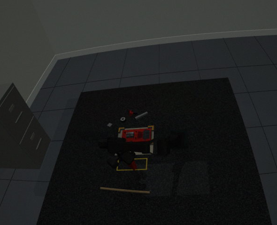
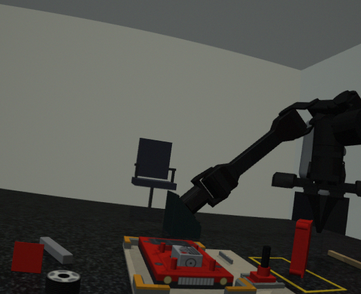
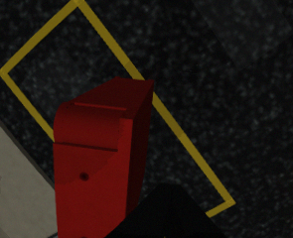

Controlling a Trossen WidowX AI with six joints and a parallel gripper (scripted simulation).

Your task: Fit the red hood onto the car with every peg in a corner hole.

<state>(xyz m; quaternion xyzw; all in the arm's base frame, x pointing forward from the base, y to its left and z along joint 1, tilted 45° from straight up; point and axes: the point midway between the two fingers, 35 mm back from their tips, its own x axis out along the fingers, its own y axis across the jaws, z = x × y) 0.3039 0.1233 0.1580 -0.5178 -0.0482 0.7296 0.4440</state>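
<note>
Exterior view gives me the relation I need: the red hood (image 1: 133,165) (image 2: 300,248) (image 3: 93,193) stands raised, not flat, within the yellow outline (image 1: 147,164) (image 2: 326,290) (image 3: 196,153), and my pincer (image 1: 128,158) (image 2: 319,230) (image 3: 169,193) hangs with its tips close to the hood's upper end, on the right in that picture. The pincer is clenched on nothing, its two fingers brought together to a point. Whether a tip touches the red shell I cannot tell; one lies partly over the other in the wrist picture.

From above, the hood's visible strip runs slantwise across the outline, out from under my wrist. In the wrist picture it lies to the left of my tips, its longer visible run going up and down the picture. I cannot tell whether it rests on a side or an end.

The chassis (image 1: 140,138) (image 2: 161,272), with its pegs (image 2: 212,264), sits in the jig (image 1: 140,153) (image 2: 243,262) (image 3: 22,198), across the outline's near border from the hood. I judge that I should first lift clear, then open and turn so my fingers straddle the shell's thin direction. Coming down clenched could tip it over.
</note>
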